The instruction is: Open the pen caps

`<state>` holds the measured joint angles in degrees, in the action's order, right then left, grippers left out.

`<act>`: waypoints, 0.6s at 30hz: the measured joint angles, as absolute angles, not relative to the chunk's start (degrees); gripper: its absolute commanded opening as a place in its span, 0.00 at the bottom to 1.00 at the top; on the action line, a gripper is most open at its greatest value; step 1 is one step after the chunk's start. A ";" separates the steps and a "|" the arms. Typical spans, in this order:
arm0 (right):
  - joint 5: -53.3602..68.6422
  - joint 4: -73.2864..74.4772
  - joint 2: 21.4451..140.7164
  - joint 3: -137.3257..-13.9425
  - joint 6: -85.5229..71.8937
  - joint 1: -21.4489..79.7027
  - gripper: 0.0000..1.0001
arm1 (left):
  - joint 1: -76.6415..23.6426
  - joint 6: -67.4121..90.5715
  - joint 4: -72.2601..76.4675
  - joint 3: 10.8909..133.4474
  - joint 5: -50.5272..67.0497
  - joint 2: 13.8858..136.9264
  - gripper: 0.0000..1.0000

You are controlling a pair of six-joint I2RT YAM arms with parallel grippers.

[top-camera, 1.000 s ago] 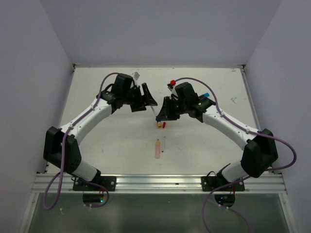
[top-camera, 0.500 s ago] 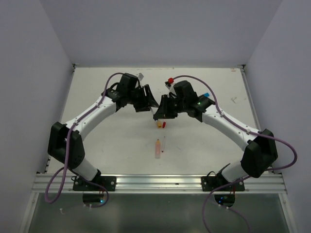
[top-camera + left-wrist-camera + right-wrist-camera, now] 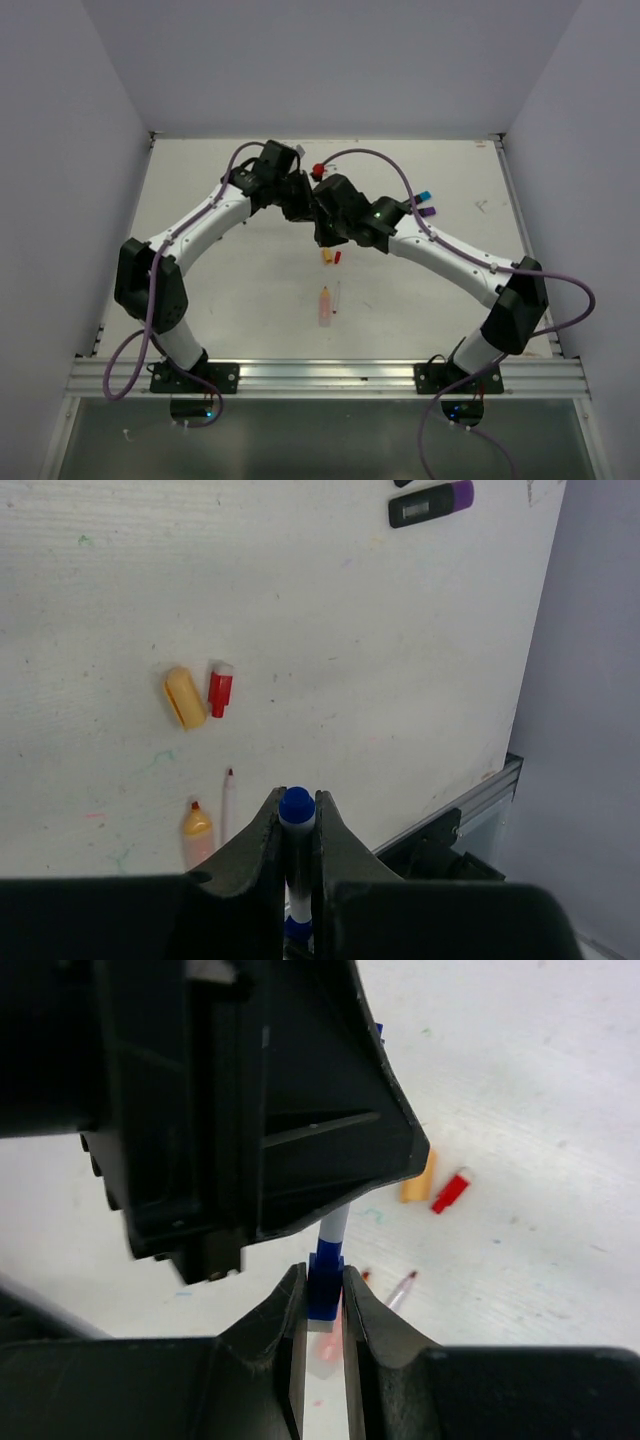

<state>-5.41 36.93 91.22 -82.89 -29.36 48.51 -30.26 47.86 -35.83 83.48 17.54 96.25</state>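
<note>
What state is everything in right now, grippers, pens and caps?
left gripper: shut on the blue pen.
right gripper: shut on its other end.
blue pen: held between both grippers, apparently in one piece.
orange cap: off, lying loose.
red cap: off, beside the orange cap.
purple marker: capped, lying flat.
peach pen: uncapped, lying flat.

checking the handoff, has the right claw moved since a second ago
Barely: the right claw sits above the orange cap, against the left claw.

table (image 3: 420, 660): matt white, ink-flecked | blue cap (image 3: 324, 1295): smooth plastic | pen barrel (image 3: 334, 1228): smooth white plastic | right gripper (image 3: 322, 1272): matt black plastic | rail (image 3: 330, 375), bottom of frame: ribbed bare metal
</note>
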 measured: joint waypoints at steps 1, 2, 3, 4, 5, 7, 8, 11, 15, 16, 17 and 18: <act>-9.41 38.17 91.74 -83.99 -28.49 50.02 0.00 | -30.30 47.90 -36.88 84.77 17.47 97.12 0.00; -13.10 39.20 92.29 -84.82 -27.79 51.35 0.00 | -30.39 47.94 -37.89 85.84 17.50 97.84 0.00; -15.81 39.97 92.58 -85.32 -27.29 52.27 0.00 | -30.50 48.05 -38.33 86.52 17.47 98.35 0.00; -18.55 40.64 92.75 -85.60 -26.74 53.21 0.00 | -30.59 48.36 -38.70 87.07 17.52 98.74 0.00; -20.29 40.99 92.73 -85.60 -26.28 53.87 0.00 | -30.63 48.69 -38.76 87.13 17.80 98.91 0.00; -21.28 41.06 92.60 -85.41 -25.30 54.52 0.00 | -30.61 49.04 -38.85 87.11 18.76 99.00 0.00; -20.82 40.27 92.12 -84.62 -24.80 54.35 0.00 | -30.46 49.08 -38.54 86.96 19.38 99.00 0.00; -11.51 34.24 88.12 -78.26 -24.86 51.18 0.00 | -29.36 49.47 -35.90 84.20 22.65 98.48 0.00; 7.90 19.75 81.97 -65.32 -30.79 44.03 0.00 | -28.08 48.82 -30.15 78.37 27.59 96.25 0.00; 13.10 17.28 81.06 -62.48 -32.88 42.85 0.00 | -27.55 48.49 -27.59 76.88 28.32 95.55 0.00; 17.89 14.33 80.23 -59.27 -35.46 42.26 0.00 | -26.55 48.40 -25.06 75.57 29.30 94.74 0.00; 22.31 11.75 79.85 -56.45 -38.13 42.15 0.00 | -25.43 48.36 -22.70 74.28 30.17 93.78 0.00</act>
<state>22.31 11.75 79.85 -56.45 -38.13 42.15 -25.43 48.36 -22.70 74.28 30.17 93.78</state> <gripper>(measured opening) 0.189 0.110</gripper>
